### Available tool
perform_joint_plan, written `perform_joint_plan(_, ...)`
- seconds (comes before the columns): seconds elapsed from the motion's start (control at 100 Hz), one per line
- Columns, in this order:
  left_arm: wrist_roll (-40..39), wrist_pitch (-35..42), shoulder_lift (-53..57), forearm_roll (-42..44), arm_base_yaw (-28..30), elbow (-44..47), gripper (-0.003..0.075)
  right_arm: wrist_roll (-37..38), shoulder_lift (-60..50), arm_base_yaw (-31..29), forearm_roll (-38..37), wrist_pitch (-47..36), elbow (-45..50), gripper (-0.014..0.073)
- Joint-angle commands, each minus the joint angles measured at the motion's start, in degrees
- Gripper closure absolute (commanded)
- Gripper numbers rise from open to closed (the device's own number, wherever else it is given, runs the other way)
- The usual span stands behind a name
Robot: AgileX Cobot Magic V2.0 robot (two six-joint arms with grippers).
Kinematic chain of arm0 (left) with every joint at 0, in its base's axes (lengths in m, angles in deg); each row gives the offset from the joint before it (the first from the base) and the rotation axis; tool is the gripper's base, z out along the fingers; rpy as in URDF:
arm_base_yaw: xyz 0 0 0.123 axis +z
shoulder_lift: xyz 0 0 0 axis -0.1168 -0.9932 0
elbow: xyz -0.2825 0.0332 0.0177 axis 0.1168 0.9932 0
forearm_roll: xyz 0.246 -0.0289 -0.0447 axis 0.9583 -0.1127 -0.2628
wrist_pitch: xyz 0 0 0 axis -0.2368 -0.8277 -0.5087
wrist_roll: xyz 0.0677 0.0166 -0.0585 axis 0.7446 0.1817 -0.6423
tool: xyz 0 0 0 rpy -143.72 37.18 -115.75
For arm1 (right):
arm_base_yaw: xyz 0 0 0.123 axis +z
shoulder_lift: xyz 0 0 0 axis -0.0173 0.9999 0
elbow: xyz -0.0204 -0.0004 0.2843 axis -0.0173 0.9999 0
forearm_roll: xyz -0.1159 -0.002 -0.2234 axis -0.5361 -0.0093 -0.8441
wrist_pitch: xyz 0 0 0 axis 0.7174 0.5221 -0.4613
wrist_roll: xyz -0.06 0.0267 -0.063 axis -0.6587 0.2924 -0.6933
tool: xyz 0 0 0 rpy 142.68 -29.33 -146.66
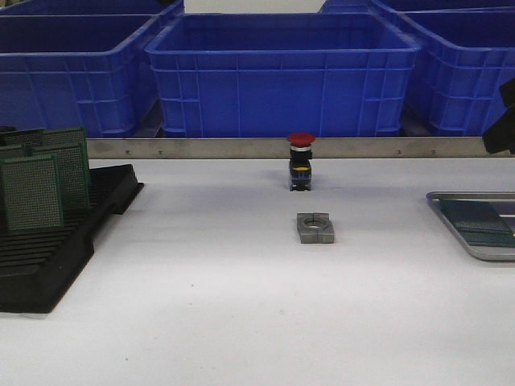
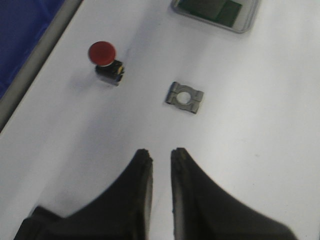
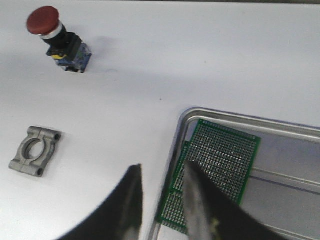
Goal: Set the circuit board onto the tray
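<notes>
Boards (image 3: 220, 160) already on tray (image 3: 240, 120), more waiting in rack (image 1: 56, 249); both grippers (image 2: 161, 157) (image 3: 162, 172) narrowly parted, empty.

The left gripper (image 2: 161, 156) shows in the left wrist view, and a dark bit of it at the top edge of the front view. Its two dark fingers (image 2: 142, 172) stand close together, with a narrow strip of bare table (image 2: 260, 150) visible between their tips, and nothing is held between them. The gripper hangs above the table, its tips pointing toward the metal bracket (image 2: 185, 97).

The right gripper (image 3: 162, 172) has its two dark fingers (image 3: 197, 192) slightly apart, with nothing between them. It hangs over the left rim of the tray (image 3: 176, 145), one finger over the table and the other over the tray. In the front view a dark part of the right arm (image 1: 503, 121) shows at the right edge, above the tray.
</notes>
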Motion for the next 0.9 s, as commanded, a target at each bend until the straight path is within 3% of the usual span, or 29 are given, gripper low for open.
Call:
perform_joint_plan(0.0,-4.8,-1.9,3.7,-1.8,1.8,-2.0,0.0741,0.0,-5.4,-0.3,0.7,2.1,0.7,0.0596)
perform_joint_plan(0.06,-6.2,-1.9,4.3,-1.8,3.1,-2.0,0.0741,0.0,-8.0,-0.3,0.7,2.5,2.0,0.0722)
perform_joint_plan(0.25,-9.4,-0.6,7.3,-1.8,6.1,-1.7,0.0741,0.0,-16.0,-0.3,0.7,3.5,5.1,0.0706)
perform_joint_plan(0.48,-16.4,8.9,14.7,1.5,6.5,1.9,0.0741,0.0,-26.5,-0.3,0.7,3.1,7.1,0.0706)
perform_joint_plan(0.69,-19.6,19.3,24.8,3.4,6.5,12.5,0.0741,0.0,-35.9,-0.2,1.2,2.1,9.3,0.0706)
perform_joint_plan(0.89,-19.6,33.6,37.1,3.3,6.5,28.9,0.0741,-0.3,-43.3,0.8,3.3,1.5,12.4,0.0706)
